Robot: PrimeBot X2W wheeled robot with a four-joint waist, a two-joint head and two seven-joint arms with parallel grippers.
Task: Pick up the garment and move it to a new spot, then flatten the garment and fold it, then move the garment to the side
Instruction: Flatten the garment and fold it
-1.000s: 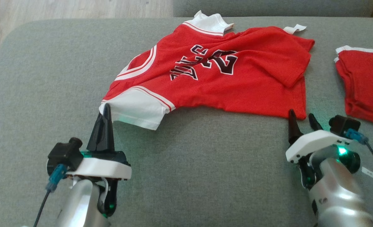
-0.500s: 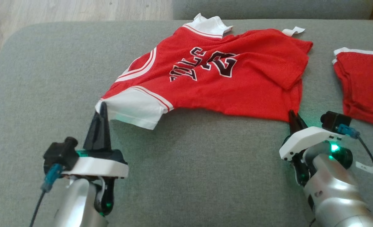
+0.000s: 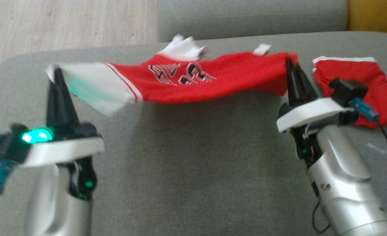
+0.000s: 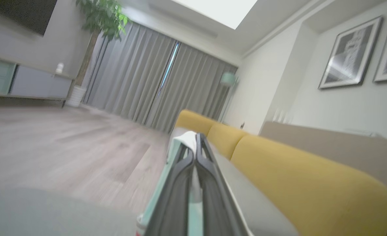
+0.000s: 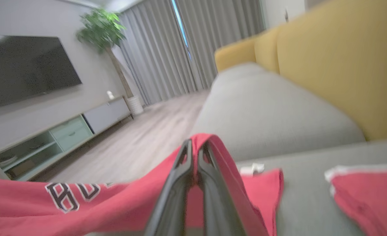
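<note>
left tool [image 3: 56,70] and right tool [image 3: 291,63] pinch opposite garment [image 3: 232,77] edges above open grey cushion [image 3: 193,157].

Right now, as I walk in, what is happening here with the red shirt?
The robot holds the red jersey stretched between both arms above the grey sofa cushion. The left gripper has its jaws shut on the white sleeve, the right gripper on the red edge at the other end. A second red garment lies on the cushion to the right.
</note>
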